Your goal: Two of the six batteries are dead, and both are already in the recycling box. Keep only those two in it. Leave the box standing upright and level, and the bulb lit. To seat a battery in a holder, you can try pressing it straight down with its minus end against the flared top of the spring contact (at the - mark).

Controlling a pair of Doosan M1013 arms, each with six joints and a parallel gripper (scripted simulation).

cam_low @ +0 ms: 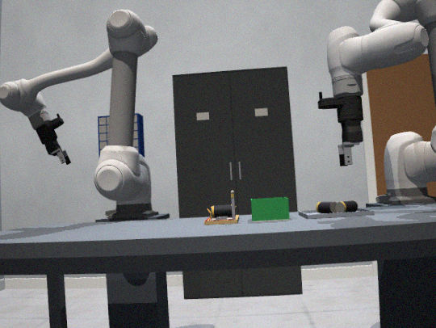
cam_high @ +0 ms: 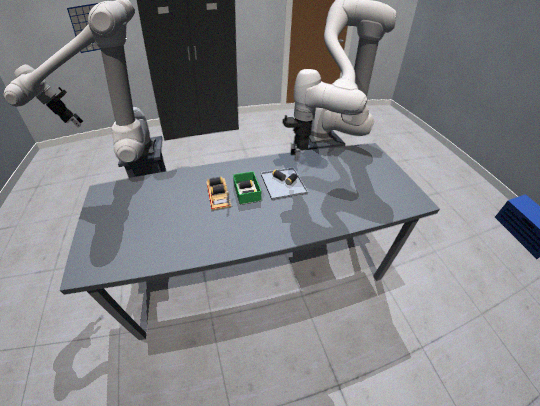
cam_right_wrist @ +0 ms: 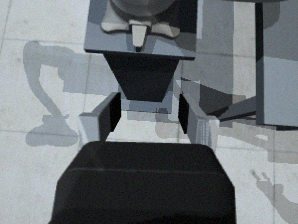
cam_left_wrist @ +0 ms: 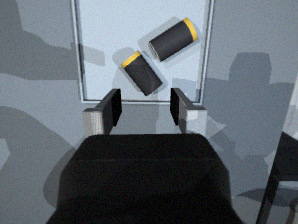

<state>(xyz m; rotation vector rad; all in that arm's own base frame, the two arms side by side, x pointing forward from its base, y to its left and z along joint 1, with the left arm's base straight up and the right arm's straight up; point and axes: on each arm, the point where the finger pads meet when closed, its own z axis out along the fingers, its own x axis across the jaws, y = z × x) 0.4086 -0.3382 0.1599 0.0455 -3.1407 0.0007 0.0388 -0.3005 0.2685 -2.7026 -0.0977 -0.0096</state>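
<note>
The left gripper (cam_high: 296,150) (cam_low: 345,161) (cam_left_wrist: 146,106) is open and empty, high above the table's back edge near the tray. The right gripper (cam_high: 76,121) (cam_low: 63,158) (cam_right_wrist: 149,114) is open and empty, out beyond the table. One battery (cam_left_wrist: 142,74) and another battery (cam_left_wrist: 172,40) lie loose on the shallow tray (cam_high: 281,190) (cam_left_wrist: 105,30). The green box (cam_high: 249,197) (cam_low: 270,208) stands upright, with dark battery shapes inside; their number is unclear in the top view. The orange holder board (cam_high: 209,194) (cam_low: 222,221) bears two dark batteries. Whether the bulb is lit cannot be told.
A thin upright post (cam_low: 232,203) rises from the holder board. The board, box and tray stand in a row on the grey table (cam_high: 175,240), with narrow gaps between them. A blue crate (cam_high: 522,220) is on the floor at the far right of the top view.
</note>
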